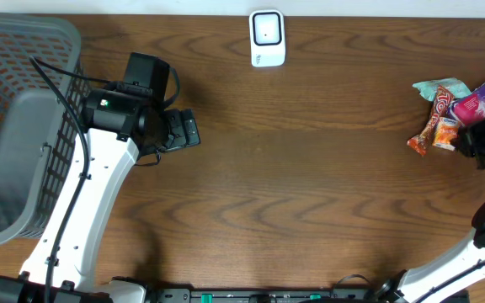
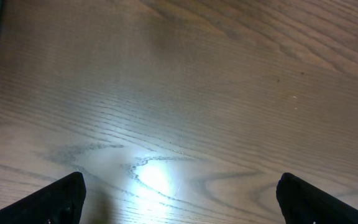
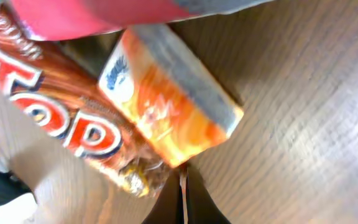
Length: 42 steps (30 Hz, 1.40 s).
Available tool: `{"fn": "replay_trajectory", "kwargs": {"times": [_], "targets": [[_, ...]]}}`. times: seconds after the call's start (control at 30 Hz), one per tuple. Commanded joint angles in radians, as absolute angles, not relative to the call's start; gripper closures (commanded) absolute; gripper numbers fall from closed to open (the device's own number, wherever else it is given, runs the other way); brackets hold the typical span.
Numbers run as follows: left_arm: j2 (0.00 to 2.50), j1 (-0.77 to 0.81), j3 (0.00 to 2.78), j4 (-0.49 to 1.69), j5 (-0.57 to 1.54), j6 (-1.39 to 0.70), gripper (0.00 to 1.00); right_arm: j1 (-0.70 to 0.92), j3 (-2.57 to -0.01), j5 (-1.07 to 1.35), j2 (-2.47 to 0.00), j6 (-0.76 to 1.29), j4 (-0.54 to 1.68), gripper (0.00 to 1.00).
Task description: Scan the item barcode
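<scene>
- The wooden table [image 1: 310, 194] is carrying everything. The grey basket [image 1: 23, 126] is sitting at its left edge, well apart from the goods.
- My left gripper [image 1: 189, 130] is hanging over bare wood with its jaws spread wide and pinching nothing. I am judging it best left there, out of the way.
- The snack pile [image 1: 455, 109] is lying at the far right of the table. The item to scan is waiting in it, and nothing is lifted yet.
- My right gripper [image 3: 183, 202] is pressed together and empty, just beside the orange box [image 3: 166, 99] at the pile's edge.
- To pick well, I am planning to spread the jaws first and then straddle the box across its narrow sides. That way its broad faces are staying free to show to the white scanner [image 1: 268, 38] at the table's far middle edge.
- No barcode is showing in any view, so I am expecting to turn the pack at the scanner.
- The red-brown wrapper [image 3: 55, 118] beside the box is showing "TOP" in white-edged red letters.
- The box's blue-and-white logo is too blurred to read, and the pink pack [image 3: 92, 15] is showing no readable writing.
</scene>
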<state>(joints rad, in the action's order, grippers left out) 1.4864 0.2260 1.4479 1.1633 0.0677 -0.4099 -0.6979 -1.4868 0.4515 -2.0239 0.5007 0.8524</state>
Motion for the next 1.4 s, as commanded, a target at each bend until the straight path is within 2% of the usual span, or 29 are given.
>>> {"fn": "replay_trajectory", "kwargs": {"times": [0.0, 0.13, 0.27, 0.3, 0.37, 0.47, 0.63, 0.9, 1.03, 1.23, 1.37], "targets": [[1.493, 0.223, 1.455, 1.166, 0.051, -0.393, 0.02, -0.696, -1.552, 0.377, -1.914, 0.477, 0.908, 0.99], [1.493, 0.223, 1.455, 1.166, 0.051, -0.393, 0.02, -0.696, -1.569, 0.297, -1.731, 0.454, 0.953, 0.96], [1.493, 0.223, 1.455, 1.166, 0.051, -0.393, 0.02, -0.691, -1.569, 0.326, -1.552, 0.454, 1.026, 0.89], [1.493, 0.223, 1.455, 1.166, 0.051, -0.393, 0.02, -0.686, -1.569, 0.333, -1.517, 0.451, 1.047, 0.74], [1.493, 0.223, 1.455, 1.166, 0.051, -0.393, 0.02, -0.666, -1.568, 0.374, -1.441, 0.417, 1.093, 0.3], [1.493, 0.223, 1.455, 1.166, 0.051, -0.393, 0.02, -0.614, -1.565, 0.418, -1.349, 0.352, 1.187, 0.11], [1.493, 0.223, 1.455, 1.166, 0.051, -0.393, 0.02, -0.462, -1.496, 0.417, -1.19, 0.291, 1.316, 0.07], [1.493, 0.223, 1.455, 1.166, 0.051, -0.393, 0.02, -0.239, -1.24, 0.425, -0.889, 0.337, 1.257, 0.01], [1.493, 0.223, 1.455, 1.166, 0.051, -0.393, 0.02, -0.2, -1.147, 0.425, -0.8, 0.502, 1.261, 0.01], [1.493, 0.223, 1.455, 1.166, 0.051, -0.393, 0.02, -0.198, -1.055, 0.45, -0.764, 0.571, 1.299, 0.01], [1.493, 0.223, 1.455, 1.166, 0.051, -0.393, 0.02, -0.198, -1.023, 0.453, -0.765, 0.571, 1.417, 0.01]]}}
